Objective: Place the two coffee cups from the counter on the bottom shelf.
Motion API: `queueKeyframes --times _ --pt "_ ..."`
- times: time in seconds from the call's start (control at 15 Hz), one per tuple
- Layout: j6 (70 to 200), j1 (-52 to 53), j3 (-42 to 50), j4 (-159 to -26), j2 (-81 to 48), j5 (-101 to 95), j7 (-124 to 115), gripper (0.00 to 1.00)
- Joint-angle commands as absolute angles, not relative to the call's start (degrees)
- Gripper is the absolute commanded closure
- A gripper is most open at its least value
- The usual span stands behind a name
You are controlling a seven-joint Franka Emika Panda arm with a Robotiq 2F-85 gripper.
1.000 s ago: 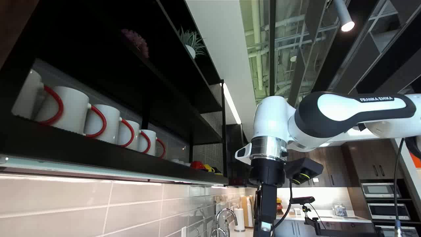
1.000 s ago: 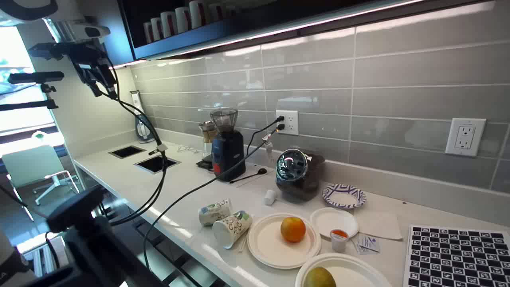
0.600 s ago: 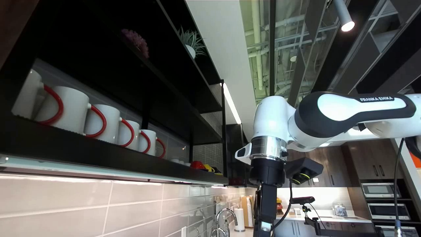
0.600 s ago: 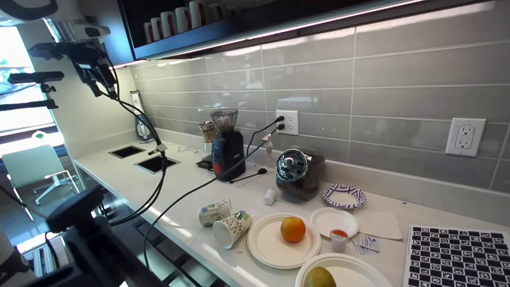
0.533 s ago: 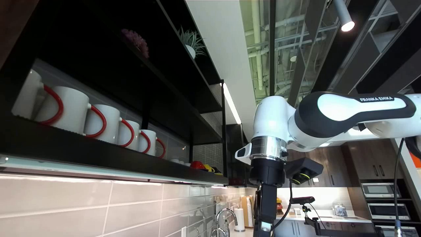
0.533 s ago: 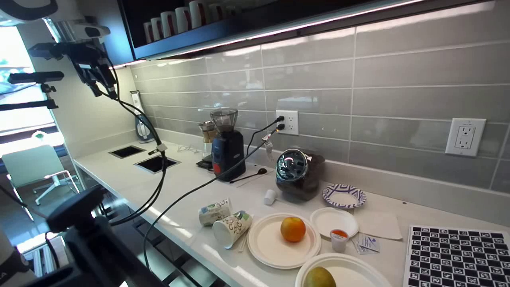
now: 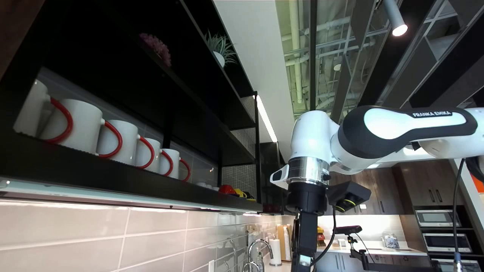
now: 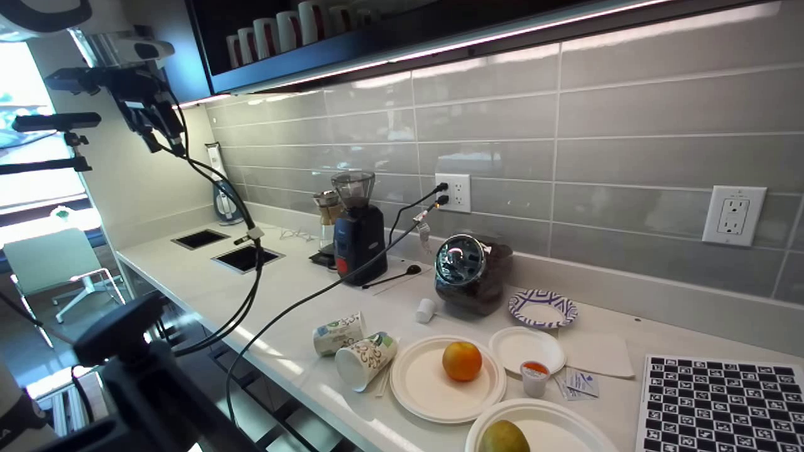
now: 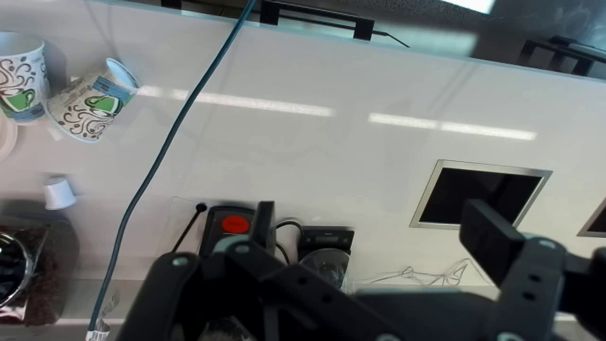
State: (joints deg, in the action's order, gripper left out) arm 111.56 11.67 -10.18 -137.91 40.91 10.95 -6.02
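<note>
Nearer cup (image 9: 92,100) and farther cup (image 9: 22,81) lie on their sides on the tabletop (image 9: 293,151), toward the upper left of your wrist view and well apart from your pincer (image 9: 371,226). The pair rest just beside each other; whether they touch, you cannot tell from these angles. A cable (image 9: 191,98) runs between them and the pincer in that view, a likely snag if you travel low.

Your pincer is spread wide, with nothing between its jaws, and would close along the tabletop's length. The nearer cup's long axis slants across that line, its wide end toward the wall (image 8: 502,116) and away from you; the farther cup's axis stands closer to square with it, mouth toward the front edge. On that showing, the nearer cup calls for a turn of the wrist before you close on its girth and, being paper by the look of it, a light squeeze.

Your arm (image 7: 378,130) reaches in almost level, then hangs straight down at the wrist, holding the pincer high above the tabletop. The bottom shelf (image 7: 124,177), seen in both exterior views, carries a row of mugs (image 7: 129,139); neither paper cup has been placed there yet.
</note>
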Motion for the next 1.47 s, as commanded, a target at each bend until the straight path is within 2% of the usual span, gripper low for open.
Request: queueKeyframes --times 0.0,0.47,0.93,1.0,1.4 --pt "115.93 7.94 -9.03 -140.6 40.57 11.35 -9.58 0.0" --pt "128.88 0.0 1.11 -150.74 38.54 9.38 -3.13 0.0" --pt "130.73 -5.85 14.83 -152.2 29.24 9.26 11.14 0.0" --pt "129.2 -5.79 12.71 -152.77 32.45 9.49 8.65 0.0" --pt "129.31 -6.03 12.53 -152.67 31.63 9.46 9.3 0.0"
